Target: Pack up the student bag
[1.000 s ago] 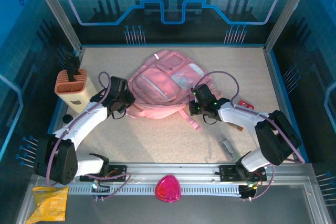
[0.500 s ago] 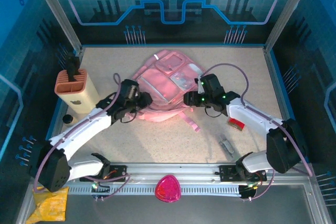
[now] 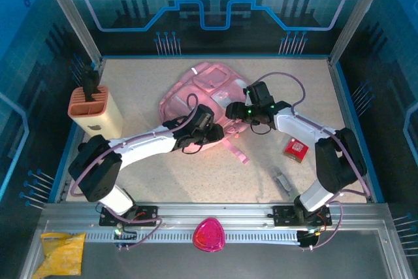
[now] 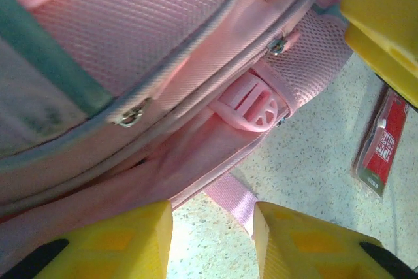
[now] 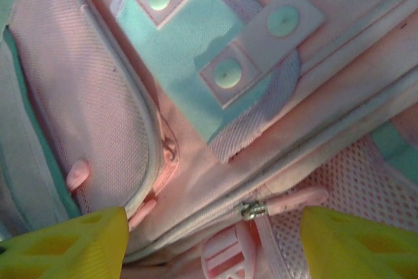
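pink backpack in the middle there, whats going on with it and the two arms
Two robot arms are working on the student bag, which lies in the middle of the table. The left gripper and right gripper are both at its near edge by the zippers, jaws apart, gripping nothing. A red packet lies on the table to its right, not yet packed.

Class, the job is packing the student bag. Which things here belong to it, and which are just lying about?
Job: large soft pink backpack; left hand and right hand, both open at it.
Lying about: peach slotted holder; small red box; small grey piece; magenta rounded-triangle object; yellow packet.
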Controlling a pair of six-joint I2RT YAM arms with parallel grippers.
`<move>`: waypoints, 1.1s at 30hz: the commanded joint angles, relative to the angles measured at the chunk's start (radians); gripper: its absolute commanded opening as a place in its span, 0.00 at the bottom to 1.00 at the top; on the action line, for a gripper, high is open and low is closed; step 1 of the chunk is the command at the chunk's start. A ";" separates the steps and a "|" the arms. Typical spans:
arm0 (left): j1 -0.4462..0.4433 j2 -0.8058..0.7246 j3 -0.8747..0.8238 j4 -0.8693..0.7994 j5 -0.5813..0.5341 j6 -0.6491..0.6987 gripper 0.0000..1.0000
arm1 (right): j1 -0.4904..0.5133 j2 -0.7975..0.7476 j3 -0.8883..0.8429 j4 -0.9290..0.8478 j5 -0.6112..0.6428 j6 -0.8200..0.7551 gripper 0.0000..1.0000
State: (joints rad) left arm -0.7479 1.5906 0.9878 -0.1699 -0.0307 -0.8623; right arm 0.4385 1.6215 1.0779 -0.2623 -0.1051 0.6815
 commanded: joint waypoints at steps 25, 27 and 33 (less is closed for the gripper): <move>-0.006 0.069 -0.126 0.045 -0.034 -0.022 0.27 | -0.001 0.172 0.126 -0.100 0.140 0.135 0.52; -0.007 0.079 -0.121 0.033 -0.031 -0.015 0.27 | -0.004 0.194 0.138 -0.089 0.119 0.138 0.45; -0.011 0.092 -0.127 0.022 -0.029 -0.018 0.25 | -0.015 0.233 0.168 -0.060 0.082 0.141 0.37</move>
State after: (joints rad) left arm -0.7506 1.6611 0.8871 -0.1043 -0.0559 -0.8658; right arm 0.4370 1.8278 1.2205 -0.3454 0.0040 0.8078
